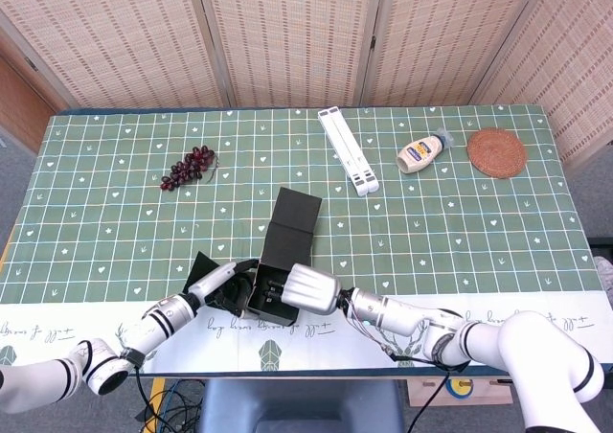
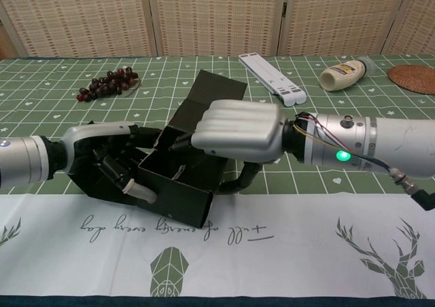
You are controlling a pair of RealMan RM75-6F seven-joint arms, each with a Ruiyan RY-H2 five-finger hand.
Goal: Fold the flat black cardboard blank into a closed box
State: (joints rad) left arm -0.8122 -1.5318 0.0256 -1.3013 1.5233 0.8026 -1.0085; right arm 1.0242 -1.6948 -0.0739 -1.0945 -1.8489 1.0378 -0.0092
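The black cardboard box (image 1: 290, 224) (image 2: 178, 197) stands half folded near the table's front edge, open at the top. Its lid flap (image 2: 219, 89) sticks up toward the back. My right hand (image 1: 312, 288) (image 2: 239, 130) grips it from the right, fingers curled over the top rim and thumb outside the right wall. My left hand (image 1: 220, 284) (image 2: 102, 157) holds the box's left end: fingers reach over the upper edge and the thumb lies against the front-left wall. A black side flap lies flat on the table under the left hand. The box's inside is partly hidden by the hands.
A bunch of grapes (image 1: 188, 168) (image 2: 105, 84) lies back left. A white folding stand (image 1: 349, 150) (image 2: 273, 78), a mayonnaise bottle (image 1: 422, 152) (image 2: 346, 74) and a round woven coaster (image 1: 496, 152) (image 2: 413, 78) sit at the back right. A white runner (image 2: 272, 253) covers the table's front strip.
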